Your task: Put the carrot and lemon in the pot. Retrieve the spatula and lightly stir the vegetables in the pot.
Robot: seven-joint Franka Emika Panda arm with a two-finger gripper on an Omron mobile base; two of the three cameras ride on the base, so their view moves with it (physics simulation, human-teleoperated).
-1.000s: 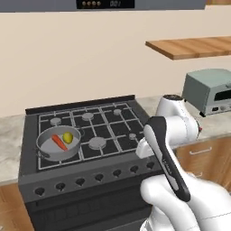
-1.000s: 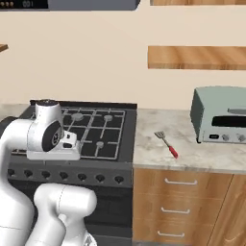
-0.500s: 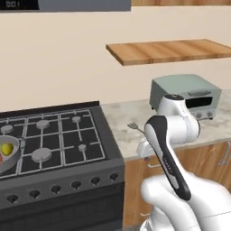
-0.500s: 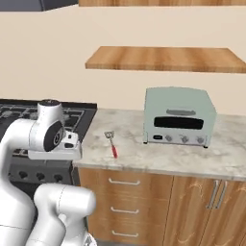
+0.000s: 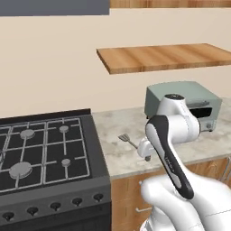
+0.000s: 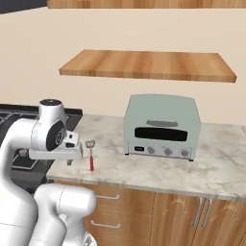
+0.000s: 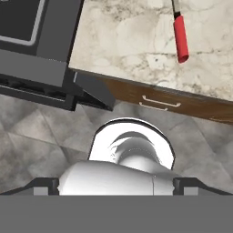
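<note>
Seemingly, slim red-handled spatula (image 6: 91,156) on marble counter (image 6: 158,168).

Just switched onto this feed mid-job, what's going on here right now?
The arm is beside the stove, facing the marble counter where the spatula lies untouched, red handle toward the counter's front edge, left of the toaster oven. The gripper hangs open and empty near the spatula, above the counter's front edge, not yet touching it.
</note>
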